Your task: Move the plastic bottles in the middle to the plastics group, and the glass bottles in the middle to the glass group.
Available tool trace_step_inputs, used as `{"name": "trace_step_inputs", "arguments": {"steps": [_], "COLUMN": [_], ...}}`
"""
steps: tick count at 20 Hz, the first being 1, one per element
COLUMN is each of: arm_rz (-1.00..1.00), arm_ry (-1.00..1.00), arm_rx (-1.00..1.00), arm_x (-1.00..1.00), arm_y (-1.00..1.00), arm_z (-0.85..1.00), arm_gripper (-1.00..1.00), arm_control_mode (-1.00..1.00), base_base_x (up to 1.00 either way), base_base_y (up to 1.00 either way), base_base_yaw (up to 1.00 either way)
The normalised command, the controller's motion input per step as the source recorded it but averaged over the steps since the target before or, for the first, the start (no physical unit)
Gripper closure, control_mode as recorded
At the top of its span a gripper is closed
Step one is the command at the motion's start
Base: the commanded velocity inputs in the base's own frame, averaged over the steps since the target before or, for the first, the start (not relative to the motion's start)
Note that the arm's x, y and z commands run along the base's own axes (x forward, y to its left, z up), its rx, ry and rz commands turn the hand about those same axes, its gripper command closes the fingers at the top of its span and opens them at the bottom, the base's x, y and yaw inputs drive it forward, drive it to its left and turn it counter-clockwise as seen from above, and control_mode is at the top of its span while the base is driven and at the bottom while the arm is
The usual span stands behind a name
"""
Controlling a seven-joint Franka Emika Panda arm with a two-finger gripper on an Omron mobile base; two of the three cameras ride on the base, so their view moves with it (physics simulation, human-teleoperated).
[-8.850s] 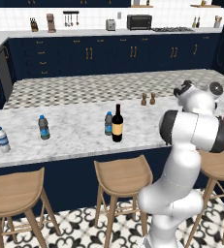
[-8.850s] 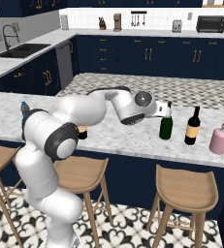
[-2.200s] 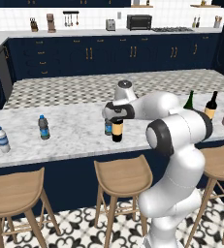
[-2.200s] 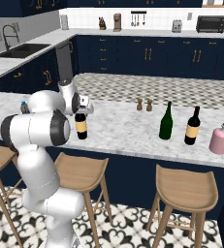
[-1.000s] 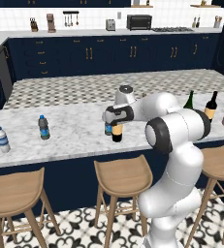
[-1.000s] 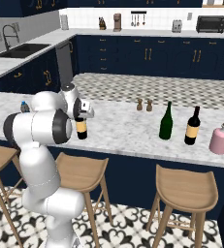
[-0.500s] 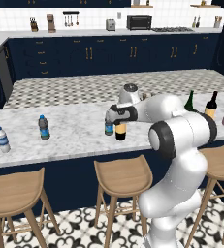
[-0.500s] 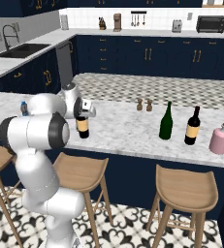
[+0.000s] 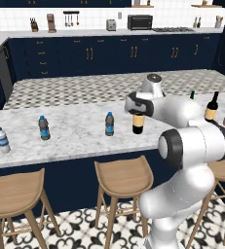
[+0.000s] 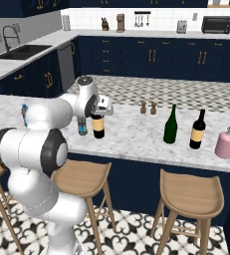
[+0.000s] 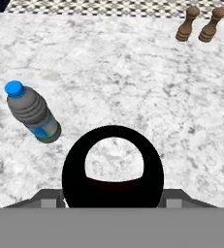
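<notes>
My gripper (image 9: 138,110) is shut on the neck of the dark wine bottle with the yellow-orange label (image 9: 138,123), which hangs upright just right of the small bluish water bottle with a blue cap (image 9: 109,124). The hand view looks straight down onto the wine bottle's black top (image 11: 74,169), and the water bottle (image 11: 33,118) stands to its left. In the right base view the gripper (image 10: 99,111) holds the wine bottle (image 10: 98,127) to the right of the small water bottle (image 10: 81,128). The plain green bottle (image 10: 171,124) stands beside the dark wine bottle of the glass group (image 10: 198,130). Two water bottles (image 9: 44,128) (image 9: 3,140) form the plastics group at the far left.
A pink rounded object (image 10: 226,143) sits at the counter's right end. Two brown shakers (image 10: 148,107) stand farther back on the marble counter (image 10: 131,139). Wooden stools (image 9: 123,170) line the near side below the counter edge.
The gripper has carried the dark wine bottle to the right along the counter, away from the small water bottle. The other bottles stay put.
</notes>
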Motion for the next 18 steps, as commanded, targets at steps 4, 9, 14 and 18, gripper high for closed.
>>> {"name": "trace_step_inputs", "arguments": {"steps": [4,9,14,18], "arm_rz": [0.0,0.0,0.0,0.0], "arm_ry": [0.0,0.0,0.0,0.0], "arm_rx": [0.0,0.0,0.0,-0.01], "arm_x": [-0.22,-0.19,-0.11,-0.03], "arm_y": [-1.0,-1.0,-1.0,-0.95], "arm_z": [0.05,0.0,0.0,0.0], "arm_gripper": [1.0,1.0,1.0,1.0], "arm_control_mode": [-1.0,-1.0,-1.0,-1.0], "base_base_x": [0.0,0.0,0.0,0.0], "base_base_y": [0.0,0.0,0.0,0.0], "base_base_yaw": [0.0,0.0,0.0,0.0]}}
